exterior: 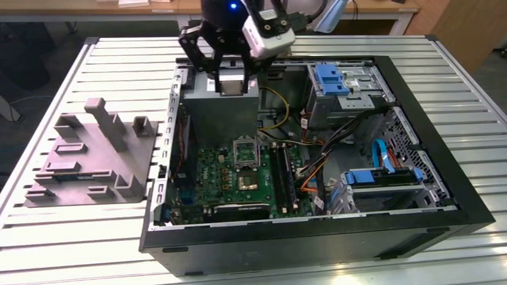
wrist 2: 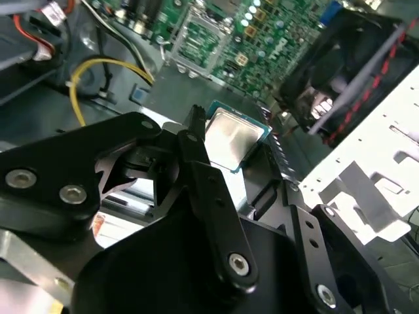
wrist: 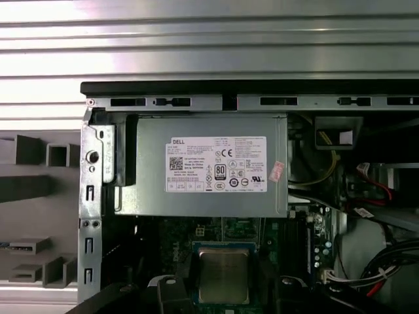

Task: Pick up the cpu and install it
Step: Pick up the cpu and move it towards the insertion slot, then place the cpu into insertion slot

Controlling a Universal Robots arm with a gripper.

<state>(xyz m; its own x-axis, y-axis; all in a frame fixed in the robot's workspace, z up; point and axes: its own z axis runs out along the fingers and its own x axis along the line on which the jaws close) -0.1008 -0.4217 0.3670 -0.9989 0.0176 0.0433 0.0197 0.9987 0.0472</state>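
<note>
White slatted metal tabletop (exterior: 71,77) carries an open black computer case (exterior: 443,172). The black claw (exterior: 231,82) hangs over the grey power supply box (wrist: 196,134), closed on opposite edges of the small square silver-topped cpu (wrist 2: 232,136). The chip is likely light, stiff, slick, with a fragile underside, so an edge grip suits. The silver socket frame (exterior: 246,151) has open room above; yellow cables (exterior: 273,110) run nearby.

A pale counter (exterior: 475,89) of long metal slats carries two things lying side by side: a black open-sided computer case (exterior: 317,246) across most of its width and, just beside it toward the exterior view's left, a grey moulded plastic block (exterior: 87,172) with upright posts.
</note>
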